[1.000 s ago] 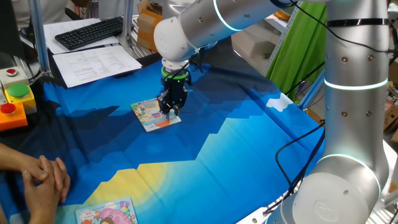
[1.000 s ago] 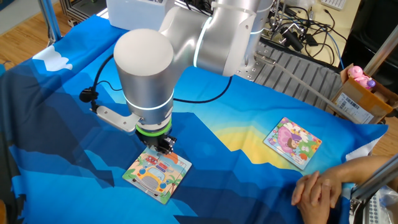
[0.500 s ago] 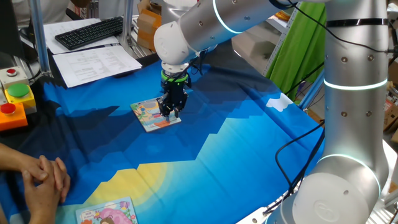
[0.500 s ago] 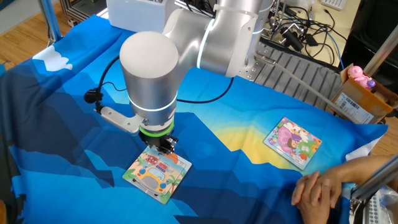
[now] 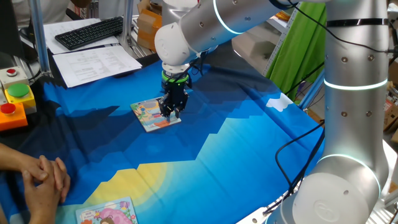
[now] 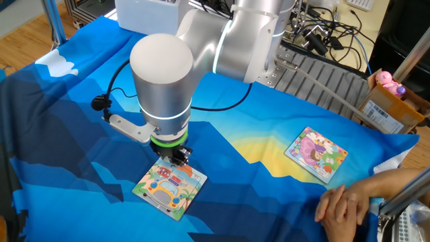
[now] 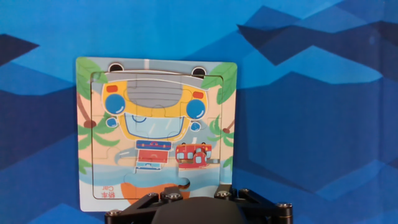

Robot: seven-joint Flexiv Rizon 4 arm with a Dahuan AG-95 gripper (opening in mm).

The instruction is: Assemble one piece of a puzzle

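1. A blue cloth [image 5: 249, 143] with dark and pale wave shapes and a yellow patch covered the table.
2. A second picture board [image 6: 316, 154], pinker and pale-bordered, lay flat on the cloth near the table edge, well apart from the arm.
3. A person's clasped hands [image 5: 43, 180] rested on the cloth edge, just beside that board.
4. A black keyboard [image 5: 90, 32] sat at the far side, with printed sheets [image 5: 96, 63] lying beside it.
5. An orange-yellow box [image 5: 13, 102] carried a green button and a red one.
6. A cardboard box [image 6: 393, 104] held a pink toy; tangled cables [image 6: 329, 30] lay behind.
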